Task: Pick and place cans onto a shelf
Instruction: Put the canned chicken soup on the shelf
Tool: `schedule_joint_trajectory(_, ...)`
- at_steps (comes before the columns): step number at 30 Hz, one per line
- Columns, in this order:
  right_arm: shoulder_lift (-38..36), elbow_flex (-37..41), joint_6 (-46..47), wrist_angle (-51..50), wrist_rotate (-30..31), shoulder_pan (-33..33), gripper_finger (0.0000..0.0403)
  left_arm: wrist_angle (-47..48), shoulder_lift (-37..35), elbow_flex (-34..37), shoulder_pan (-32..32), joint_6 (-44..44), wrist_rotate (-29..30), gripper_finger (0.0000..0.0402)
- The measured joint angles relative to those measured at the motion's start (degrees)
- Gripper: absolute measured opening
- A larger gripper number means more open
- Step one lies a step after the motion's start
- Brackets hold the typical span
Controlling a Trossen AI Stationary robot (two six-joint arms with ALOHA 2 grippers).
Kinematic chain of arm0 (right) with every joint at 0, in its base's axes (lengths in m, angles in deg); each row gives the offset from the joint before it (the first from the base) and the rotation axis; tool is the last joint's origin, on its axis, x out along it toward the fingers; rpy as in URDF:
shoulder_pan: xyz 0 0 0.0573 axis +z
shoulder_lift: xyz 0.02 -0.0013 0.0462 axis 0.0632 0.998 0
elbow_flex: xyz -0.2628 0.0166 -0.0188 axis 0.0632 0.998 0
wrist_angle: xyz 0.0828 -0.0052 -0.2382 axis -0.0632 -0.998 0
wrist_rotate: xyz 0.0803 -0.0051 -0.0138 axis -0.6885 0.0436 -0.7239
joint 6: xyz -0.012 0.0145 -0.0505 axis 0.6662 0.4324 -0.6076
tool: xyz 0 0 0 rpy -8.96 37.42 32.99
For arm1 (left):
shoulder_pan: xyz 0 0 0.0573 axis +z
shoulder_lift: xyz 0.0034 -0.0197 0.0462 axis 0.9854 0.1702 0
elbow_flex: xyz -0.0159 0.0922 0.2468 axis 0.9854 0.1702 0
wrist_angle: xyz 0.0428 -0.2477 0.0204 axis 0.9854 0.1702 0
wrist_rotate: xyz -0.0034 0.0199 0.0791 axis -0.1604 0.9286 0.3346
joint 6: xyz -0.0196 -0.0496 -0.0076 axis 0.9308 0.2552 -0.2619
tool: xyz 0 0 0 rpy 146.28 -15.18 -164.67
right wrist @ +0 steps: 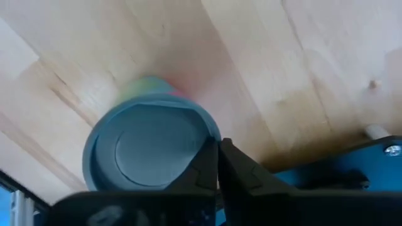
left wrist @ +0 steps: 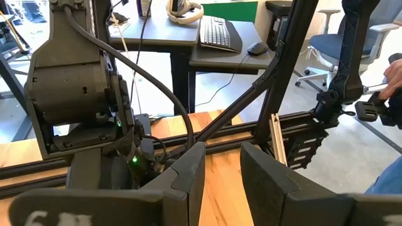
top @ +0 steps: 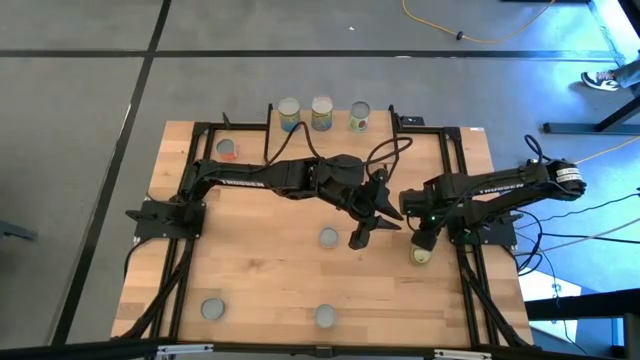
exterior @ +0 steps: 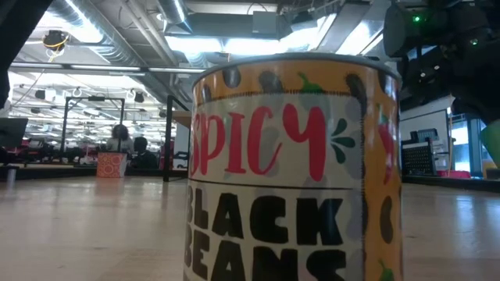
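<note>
Three cans [top: 321, 113] stand in a row at the table's far edge. The shelf under them shows from above; in the low view a black leg and a light plank [exterior: 173, 125] stand far back. A grey-topped can [top: 227, 150] stands at the far left, a silver-topped can [top: 329, 238] at mid table and two cans [top: 212, 309] [top: 325, 316] near the front edge. My left gripper [top: 366, 228] is open and empty beside the middle can. My right gripper [right wrist: 218, 164] is shut, just over a yellowish can [top: 421, 256] with a silver top [right wrist: 147, 147]. My right gripper points down at the can from above, and its shut fingertips [right wrist: 207, 169] lie over the rim of the can's top [right wrist: 200, 135]. I cannot tell whether they touch it. The can stands upright on the table.
A "Spicy Black Beans" can [exterior: 293, 164] fills the low view, close to the camera. Black frame rails [top: 455, 160] run along the table's sides. My right arm [left wrist: 81, 94] stands close before my left gripper. A person's hand [left wrist: 394, 74] shows beyond the table.
</note>
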Motion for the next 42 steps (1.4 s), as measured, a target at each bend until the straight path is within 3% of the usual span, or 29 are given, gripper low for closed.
schedule_joint_trajectory(15,0.0,-0.3,-1.6,-0.5,-1.4,0.0,0.0001,0.0,0.0,0.0,0.0,0.0,0.0,0.0094)
schedule_joint_trajectory(21,-0.1,-4.3,-1.7,-1.9,-0.2,1.3,0.0001,0.0,0.0,0.0,-0.1,0.0,0.0,0.0094)
schedule_joint_trajectory(28,-0.1,-10.8,-1.8,-7.2,5.7,2.7,0.0000,1.3,-2.5,0.0,-0.4,0.0,0.7,0.0094)
schedule_joint_trajectory(42,-0.1,-31.7,-1.0,-22.0,17.6,3.7,0.0000,13.8,-12.1,0.0,-4.6,-1.1,13.6,0.0094)
